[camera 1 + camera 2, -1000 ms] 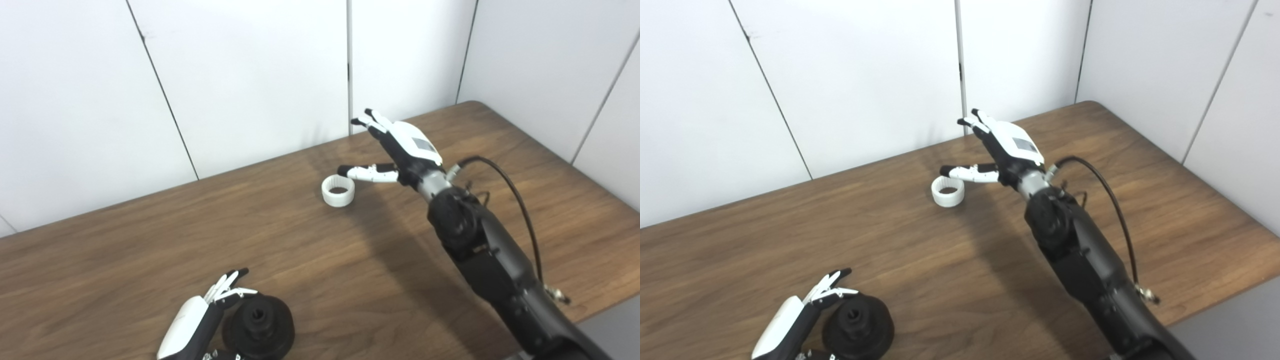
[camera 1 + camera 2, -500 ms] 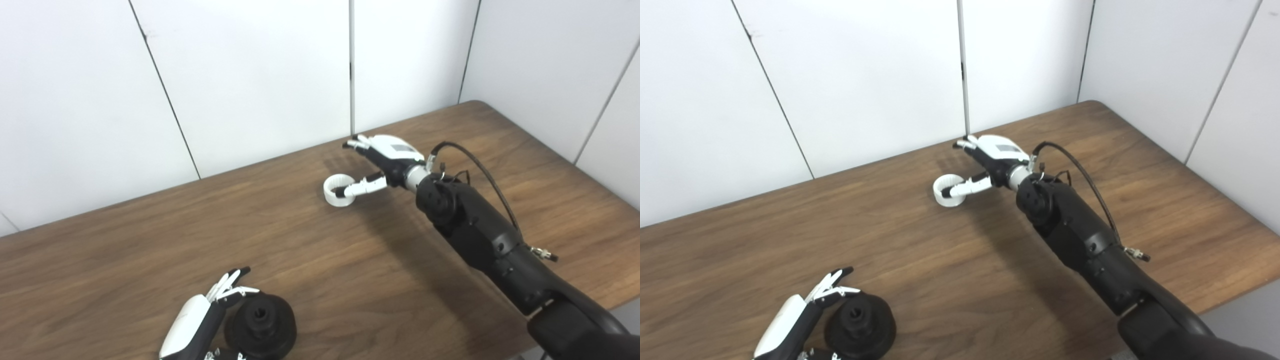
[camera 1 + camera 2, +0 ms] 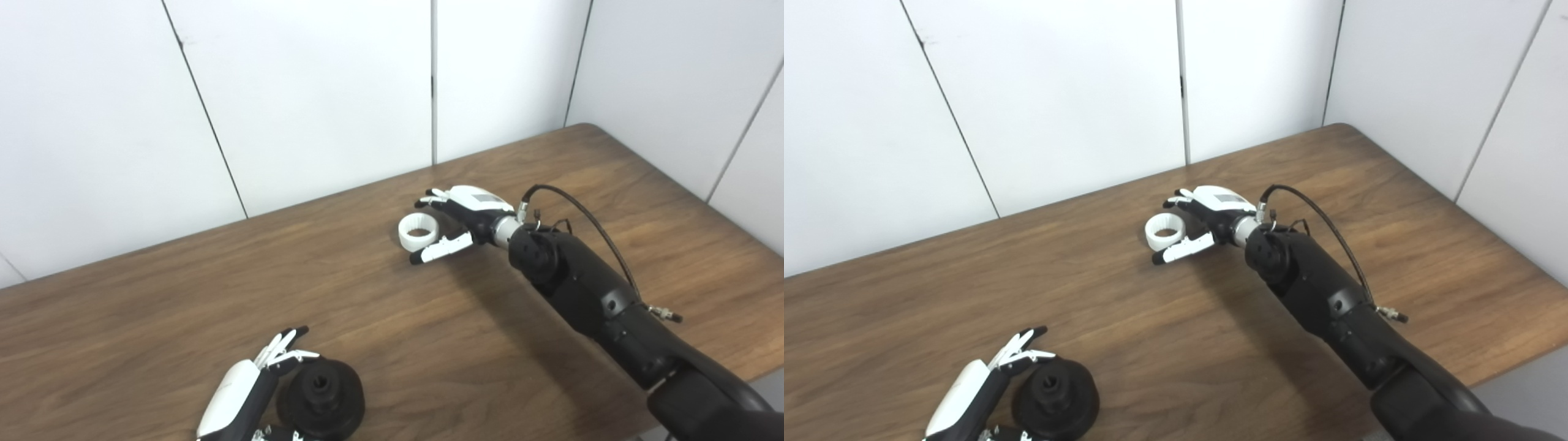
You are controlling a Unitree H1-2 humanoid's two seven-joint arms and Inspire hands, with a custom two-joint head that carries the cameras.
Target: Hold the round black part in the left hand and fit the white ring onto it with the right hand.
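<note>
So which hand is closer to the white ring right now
The right hand: its open fingers flank the white ring on the table. The left hand is far off at the near edge, beside the round black part.

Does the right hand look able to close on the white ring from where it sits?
Probably yes. The right hand is open beside the white ring, thumb in front, fingers behind; nothing else on the table crowds it.

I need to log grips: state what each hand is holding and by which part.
Nothing is held. The right hand is open around the white ring on the table. The left hand is open beside the black part.
</note>
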